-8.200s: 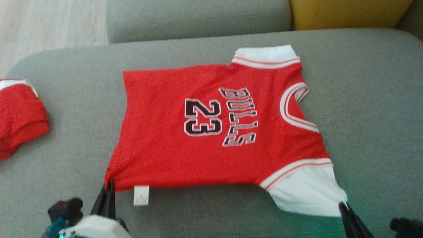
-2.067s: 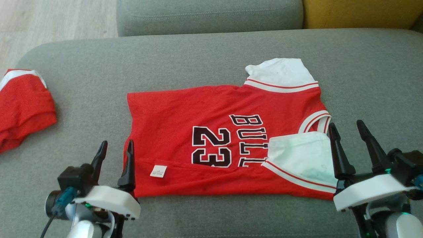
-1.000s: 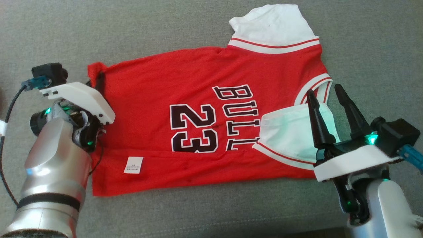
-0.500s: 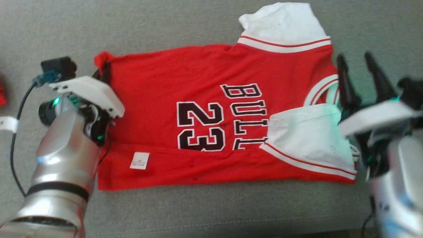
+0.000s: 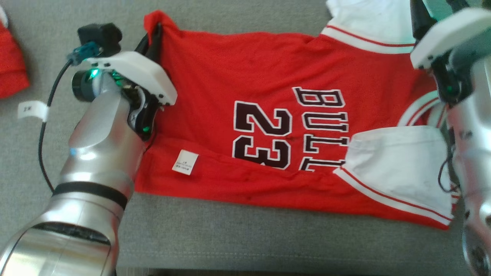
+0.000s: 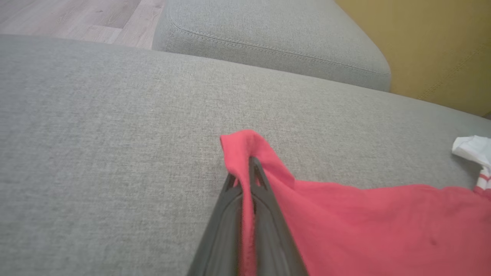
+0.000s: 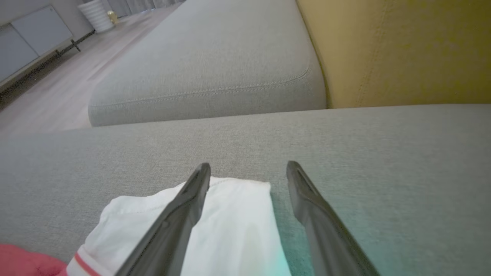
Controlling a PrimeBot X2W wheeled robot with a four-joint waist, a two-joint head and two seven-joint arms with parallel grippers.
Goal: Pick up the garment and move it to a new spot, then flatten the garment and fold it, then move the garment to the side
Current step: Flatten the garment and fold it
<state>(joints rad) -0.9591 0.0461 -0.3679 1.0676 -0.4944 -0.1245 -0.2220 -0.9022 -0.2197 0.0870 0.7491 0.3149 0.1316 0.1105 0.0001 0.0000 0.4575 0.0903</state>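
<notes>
Fold step. L gripper (image 6: 245,172) pinches jersey's (image 5: 238,65) far hem corner; jersey flat on sofa (image 5: 238,237). R gripper (image 7: 248,168) spread over far sleeve (image 7: 234,218), no grip. Next, likely: R shuts on sleeve, both pull nearward.

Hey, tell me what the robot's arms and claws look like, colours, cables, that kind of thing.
The left arm and right arm are rounded silver tubes; the left has a black band. Each wrist carries a white plate with green lights. The left claw and right claw have two long, dark, pointed fingers. A black camera block with a teal plug trails a black cable bearing a white tag.
</notes>
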